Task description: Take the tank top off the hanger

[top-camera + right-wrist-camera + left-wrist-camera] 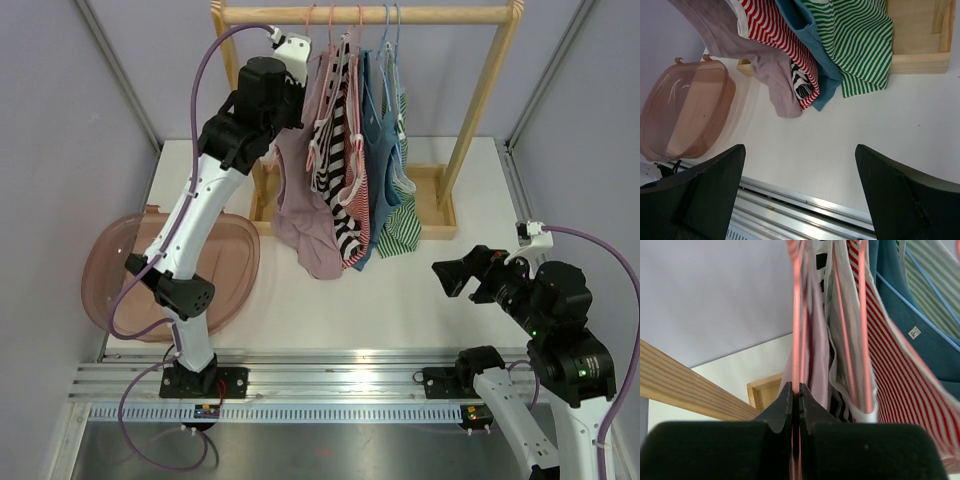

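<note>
Several tank tops hang on hangers from a wooden rail (pixel 365 15). The leftmost is a mauve tank top (pixel 300 210) on a pink hanger (pixel 796 330). My left gripper (pixel 303 88) is raised to the rack's left end and is shut on that hanger's thin pink wire, as the left wrist view (pixel 799 390) shows. The mauve fabric (pixel 819 355) hangs just behind the jaws. My right gripper (pixel 455 275) is open and empty, high over the table at the right. In its view (pixel 800 170) the mauve top's hem (pixel 775 80) droops onto the table.
Black-and-white (pixel 335 160), red-striped (pixel 357 215), blue (pixel 380 150) and green-striped (pixel 403 215) tops hang beside it. The rack's wooden base (pixel 440 200) stands at the back. A translucent brown bin (pixel 120 270) sits at the left, behind my left arm.
</note>
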Robot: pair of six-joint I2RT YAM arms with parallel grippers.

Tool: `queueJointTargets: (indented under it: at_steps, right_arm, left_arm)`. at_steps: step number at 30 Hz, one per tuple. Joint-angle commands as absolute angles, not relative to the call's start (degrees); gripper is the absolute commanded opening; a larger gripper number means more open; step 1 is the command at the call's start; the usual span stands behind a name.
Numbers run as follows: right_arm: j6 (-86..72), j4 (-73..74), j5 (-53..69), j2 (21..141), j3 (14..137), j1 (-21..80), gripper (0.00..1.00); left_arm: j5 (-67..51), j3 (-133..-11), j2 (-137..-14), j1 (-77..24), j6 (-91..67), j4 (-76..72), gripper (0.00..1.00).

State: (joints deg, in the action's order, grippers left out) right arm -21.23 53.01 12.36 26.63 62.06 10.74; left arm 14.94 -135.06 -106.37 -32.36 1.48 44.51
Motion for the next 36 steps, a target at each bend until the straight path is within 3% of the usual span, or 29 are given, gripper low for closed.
queueJointTargets:
  at_steps: [1,15,21,27,31,36]
  right_arm:
    - [-21.5,51.2,14.3,26.6,61.6,10.5,0.99]
    - [-22.5,51.3,15.3,25.9,62.8,10.5,0.99]
    - [-22.6,51.6,15.3,25.9,63.6,10.5,1.00]
    - [-23.4,48.7,18.0,25.6,64.0,10.5,0.99]
    - [-25.1,45.4,19.1,24.6,63.8,10.5,1.00]
    - [-26.6,43.8,22.0,24.8,63.7,10.5,0.99]
  left_arm:
    - [17.2,-139.0,-104.4,-33.0,1.4,41.1,0.00]
    - [23.6,-132.5,-91.9,-33.7,-5.8,37.5,0.00]
    - [22.5,-130.9,-86.4,-34.5,-9.1,43.2,0.00]
    - [12.0,-121.0,-71.8,-35.1,-14.2,46.9,0.00]
    - [-3.4,-114.5,-62.4,-35.2,-16.3,47.2,0.00]
    - [-14.5,-111.1,-52.3,-35.2,-17.3,49.7,0.00]
